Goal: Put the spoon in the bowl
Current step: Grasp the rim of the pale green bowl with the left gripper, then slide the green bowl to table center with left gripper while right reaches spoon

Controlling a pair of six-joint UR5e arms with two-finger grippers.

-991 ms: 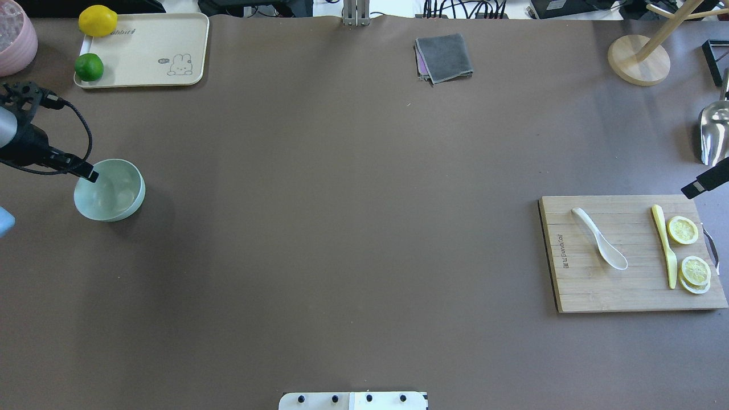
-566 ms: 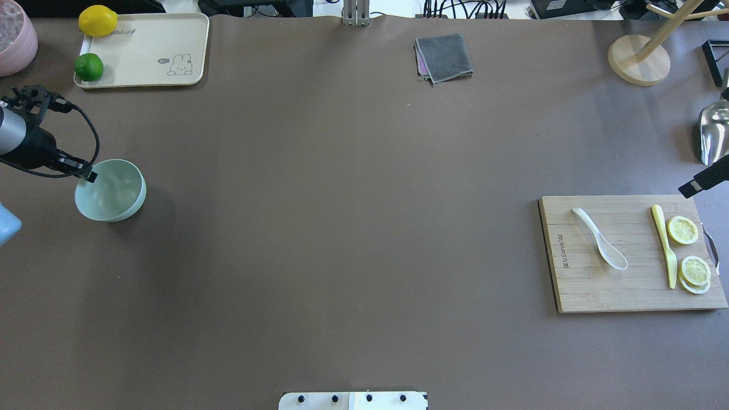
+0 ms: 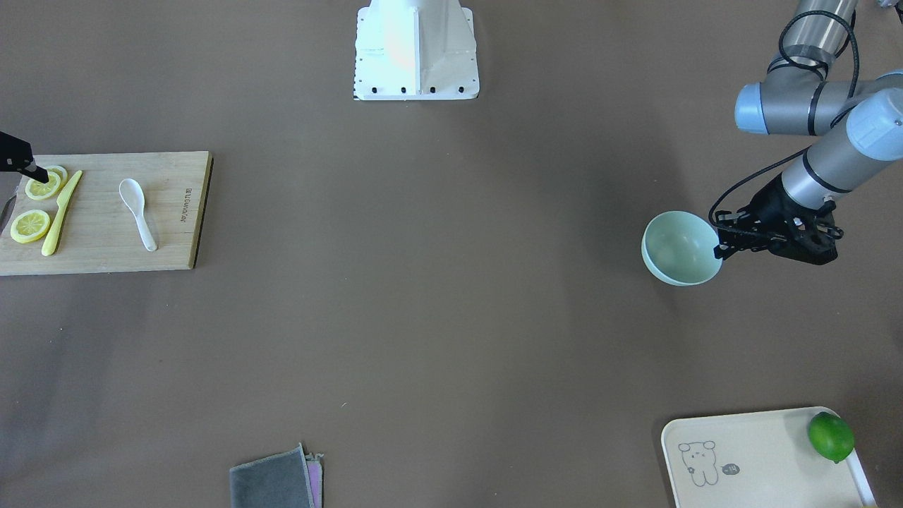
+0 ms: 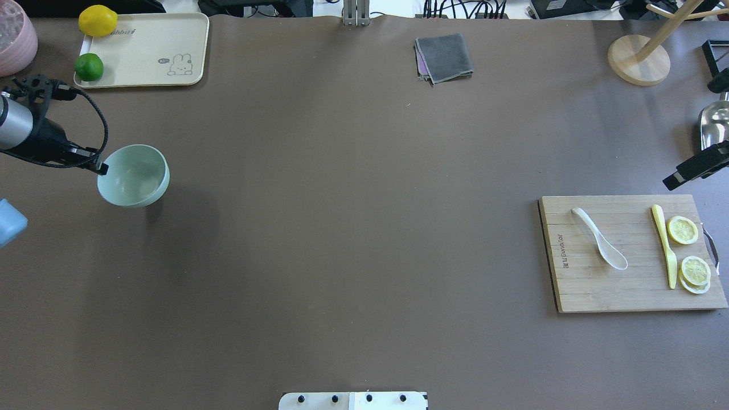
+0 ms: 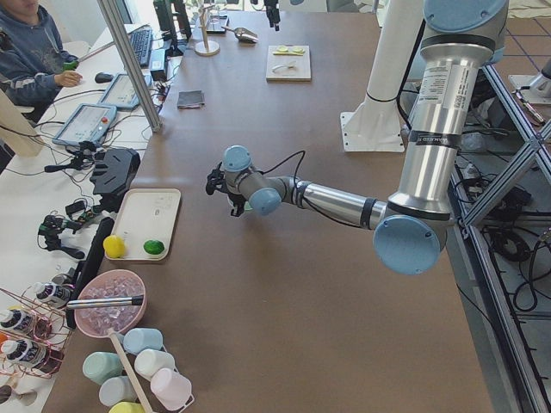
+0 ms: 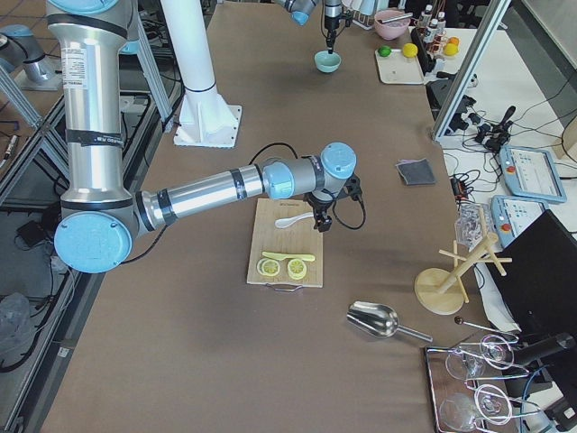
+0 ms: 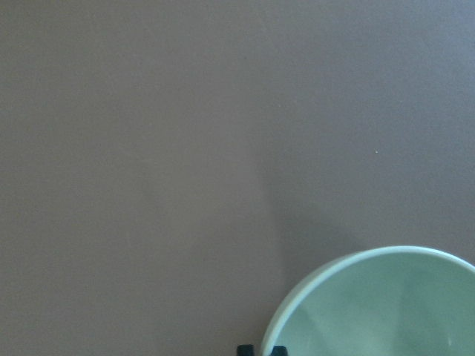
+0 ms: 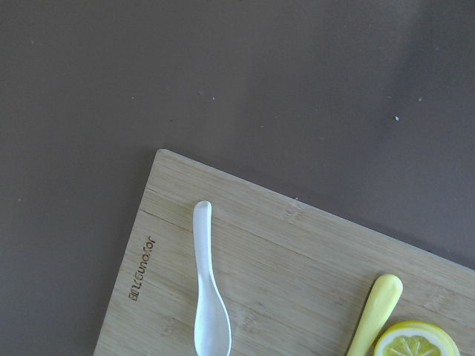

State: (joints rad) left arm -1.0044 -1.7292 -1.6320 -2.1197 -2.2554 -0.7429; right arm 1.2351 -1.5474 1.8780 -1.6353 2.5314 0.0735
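The pale mint-green bowl (image 4: 136, 176) hangs just above the table at the far left, its shadow offset beside it. My left gripper (image 4: 101, 168) is shut on the bowl's left rim. The bowl (image 3: 677, 247) and left gripper (image 3: 719, 248) also show in the front view. The left wrist view shows the bowl (image 7: 386, 311) with fingertips (image 7: 245, 349) at its rim. The white spoon (image 4: 601, 247) lies on the wooden cutting board (image 4: 598, 290) at the right, scoop toward me; it also shows in the right wrist view (image 8: 209, 297). My right gripper (image 4: 673, 181) hovers beyond the board's far right corner; I cannot tell whether it is open or shut.
A yellow knife (image 4: 665, 245) and lemon slices (image 4: 682, 230) share the board. A cream tray (image 4: 148, 51) with a lime (image 4: 89, 67) and a lemon (image 4: 97, 20) sits far left. A grey cloth (image 4: 444, 58), a wooden stand (image 4: 638, 60) and a metal scoop (image 4: 713, 131) lie along the far and right edges.
My left gripper has carried the bowl to the right and a little away from me. My right gripper has edged left toward the board. The spoon has not moved.
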